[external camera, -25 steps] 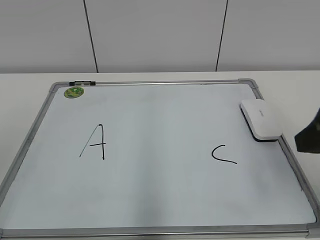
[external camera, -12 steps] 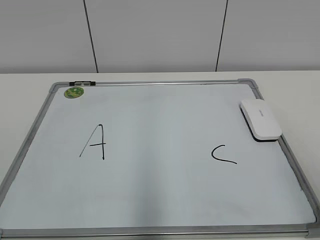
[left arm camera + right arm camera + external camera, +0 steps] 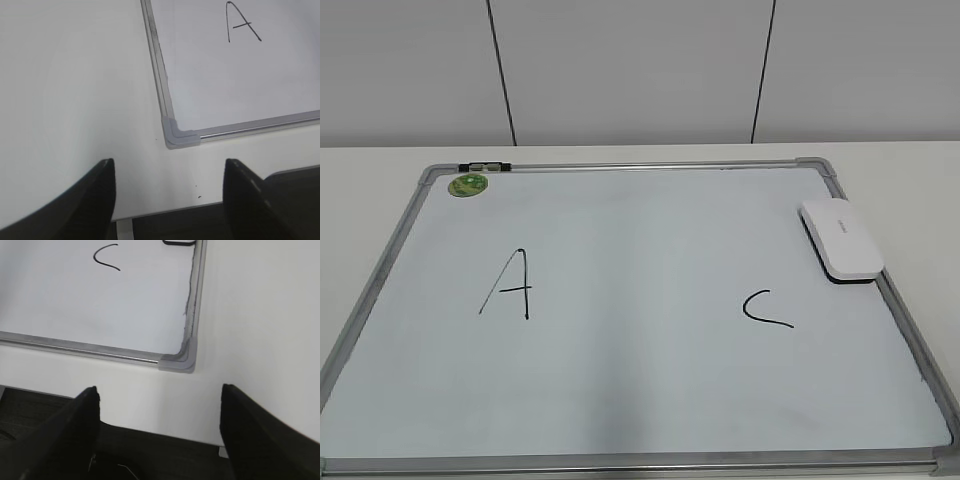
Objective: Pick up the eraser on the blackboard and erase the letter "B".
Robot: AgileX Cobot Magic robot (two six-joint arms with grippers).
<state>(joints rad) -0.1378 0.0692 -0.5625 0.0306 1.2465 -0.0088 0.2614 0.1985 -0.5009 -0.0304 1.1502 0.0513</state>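
The whiteboard [image 3: 620, 400] lies flat on the tabletop [image 3: 900, 170]. The eraser [image 3: 841, 238] rests on the board's right edge, toward the far side. The magnet [image 3: 468, 184] sits in the far left corner. The "A" [image 3: 510, 285] is left of centre, the "C" [image 3: 766, 308] right of centre, just before the eraser

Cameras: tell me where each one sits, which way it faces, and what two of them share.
Exterior: in front, raised, slanting down at the whiteboard with eraser; no robot parts show.
Left wrist: on the left arm, looking down past the open left tool at the board's near-left corner.
Right wrist: likewise, open right tool, near-right corner.
Shared: exterior and left wrist both show the "A"; exterior and right wrist the "C".
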